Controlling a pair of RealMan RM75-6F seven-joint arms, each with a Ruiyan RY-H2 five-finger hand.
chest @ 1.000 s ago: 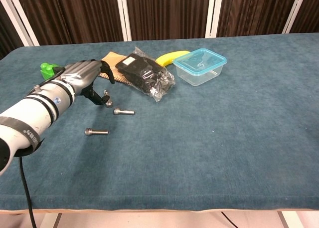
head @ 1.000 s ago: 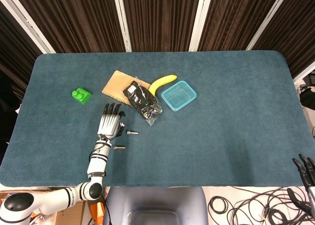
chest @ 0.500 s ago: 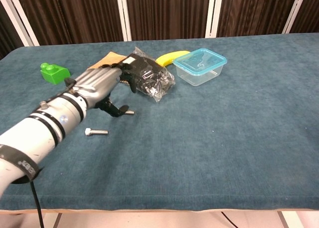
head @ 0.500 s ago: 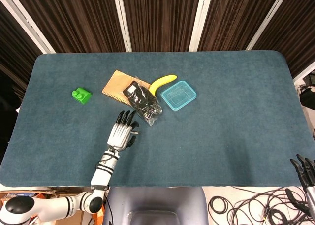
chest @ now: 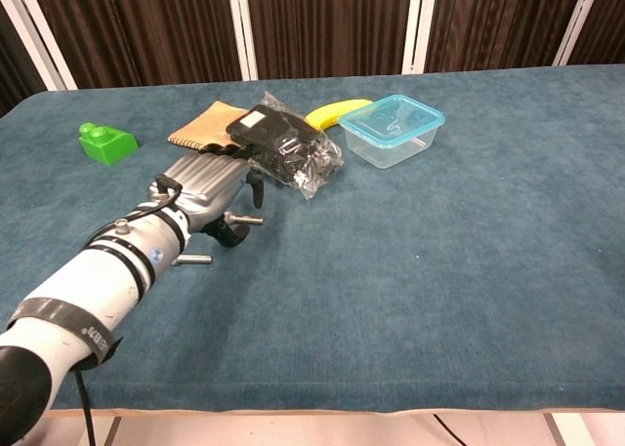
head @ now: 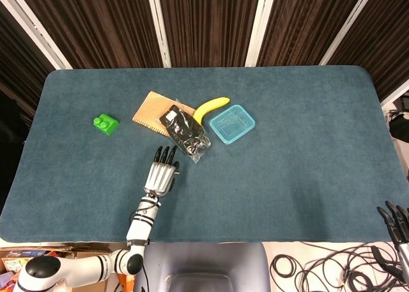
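While my left hand hovers with fingers spread and empty, the two bolts lie under it: one bolt by the thumb, the other bolt nearer me. They look small, hard, heavy and slippery; I'd pinch the shank.

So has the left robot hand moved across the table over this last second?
Yes. The left robot hand has shifted rightward, away from the green toy block, and now sits just below the black plastic-wrapped packet.

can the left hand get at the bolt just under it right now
Probably yes. The left hand hovers right over the bolt, fingers apart and holding nothing, with bare table around it. The plastic bag lies just beyond its fingertips, not over the bolt.
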